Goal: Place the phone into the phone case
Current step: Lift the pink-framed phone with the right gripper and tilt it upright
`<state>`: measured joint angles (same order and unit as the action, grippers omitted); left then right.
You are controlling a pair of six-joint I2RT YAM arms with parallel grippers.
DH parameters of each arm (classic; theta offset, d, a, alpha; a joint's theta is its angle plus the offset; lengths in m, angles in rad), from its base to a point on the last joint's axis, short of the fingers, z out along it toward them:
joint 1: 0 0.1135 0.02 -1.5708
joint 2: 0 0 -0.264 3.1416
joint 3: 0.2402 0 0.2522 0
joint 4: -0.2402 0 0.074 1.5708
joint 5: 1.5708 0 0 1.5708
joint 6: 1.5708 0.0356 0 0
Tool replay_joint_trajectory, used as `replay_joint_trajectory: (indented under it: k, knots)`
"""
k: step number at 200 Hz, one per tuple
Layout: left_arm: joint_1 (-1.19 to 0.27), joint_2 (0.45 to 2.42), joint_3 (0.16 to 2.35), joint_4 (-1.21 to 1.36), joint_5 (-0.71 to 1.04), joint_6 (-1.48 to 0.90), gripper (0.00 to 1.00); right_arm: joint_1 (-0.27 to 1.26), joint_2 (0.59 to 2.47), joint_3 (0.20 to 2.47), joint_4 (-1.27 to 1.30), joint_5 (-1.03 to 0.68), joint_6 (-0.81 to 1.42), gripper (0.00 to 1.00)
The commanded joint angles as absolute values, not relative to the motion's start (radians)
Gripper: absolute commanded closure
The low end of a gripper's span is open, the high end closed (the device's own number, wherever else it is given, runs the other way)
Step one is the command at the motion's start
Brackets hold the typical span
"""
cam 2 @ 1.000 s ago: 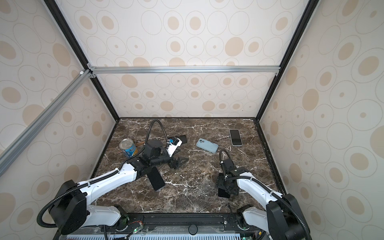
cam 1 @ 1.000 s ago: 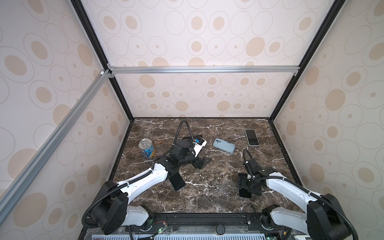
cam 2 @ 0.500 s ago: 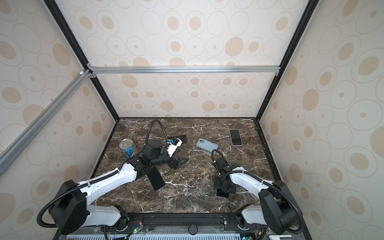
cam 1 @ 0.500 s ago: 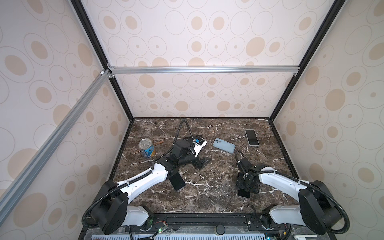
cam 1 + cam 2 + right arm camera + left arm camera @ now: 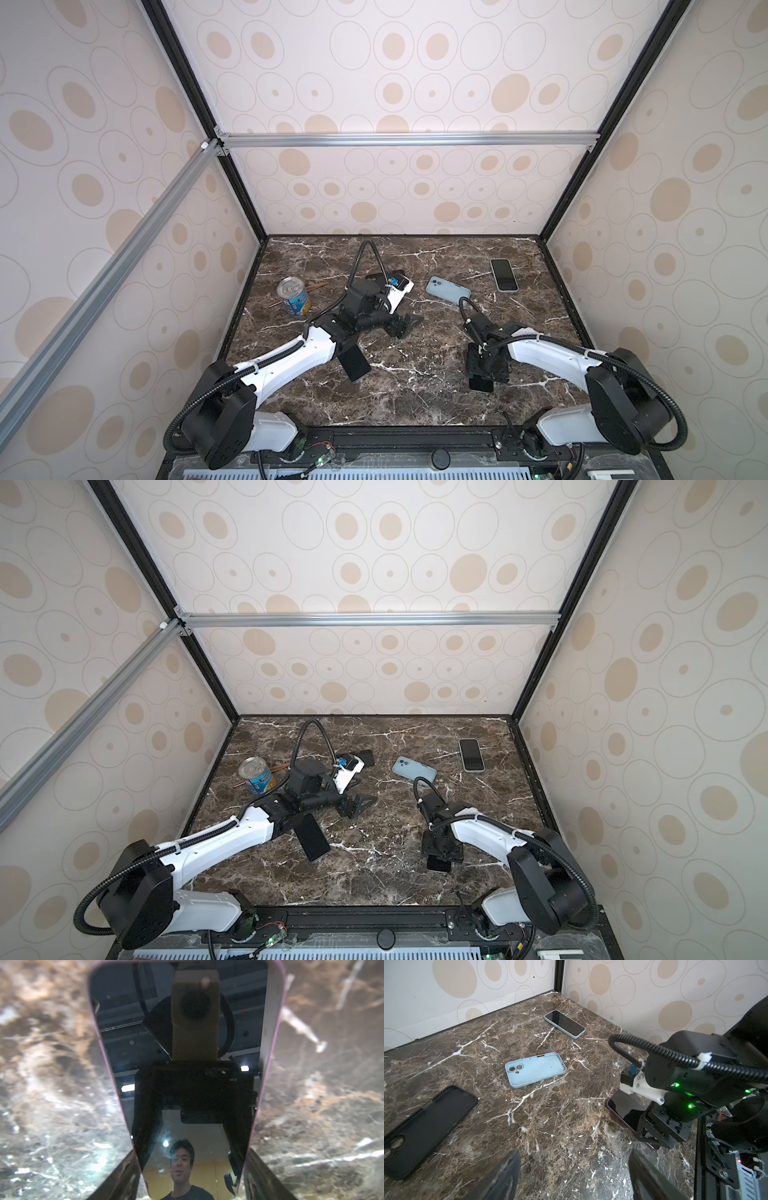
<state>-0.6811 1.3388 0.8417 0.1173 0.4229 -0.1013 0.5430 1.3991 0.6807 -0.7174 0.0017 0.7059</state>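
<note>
R hand [image 5: 192,1177] grips phone [image 5: 187,1047], purple rim

Soft, even light fills both top views: the pale walls [image 5: 395,83] are bright, the dark marble tabletop [image 5: 415,399] dimmer, and shadows barely show on it. In the left wrist view the left claw [image 5: 573,1154] is out of focus at the lower edge. The right wrist view is soft all over; the phone [image 5: 187,1053] screen mirrors small bright lamps [image 5: 127,1087].

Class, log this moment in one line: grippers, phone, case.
left gripper: open, empty | right gripper: shut on phone | phone: flat on table | blue case: empty
</note>
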Motion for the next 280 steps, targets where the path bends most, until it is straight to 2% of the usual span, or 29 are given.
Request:
replay_joint_trajectory:
  k: [1,89,171,280]
  knots:
    - [-0.692,1.339,0.859,0.103,0.419,-0.095,0.19,0.574,1.434,0.663,-0.598,-0.056,0.697,0.5]
    - [-0.691,1.338,0.861,0.101,0.414,-0.095,0.19,0.617,1.415,0.673,-0.579,-0.054,0.672,0.54]
    - [-0.692,1.343,0.865,0.098,0.403,-0.105,0.19,0.638,1.34,0.645,-0.546,-0.016,0.652,0.62]
    - [-0.691,1.381,0.902,0.05,0.383,-0.156,0.19,0.665,1.262,0.627,-0.505,0.019,0.633,0.63]
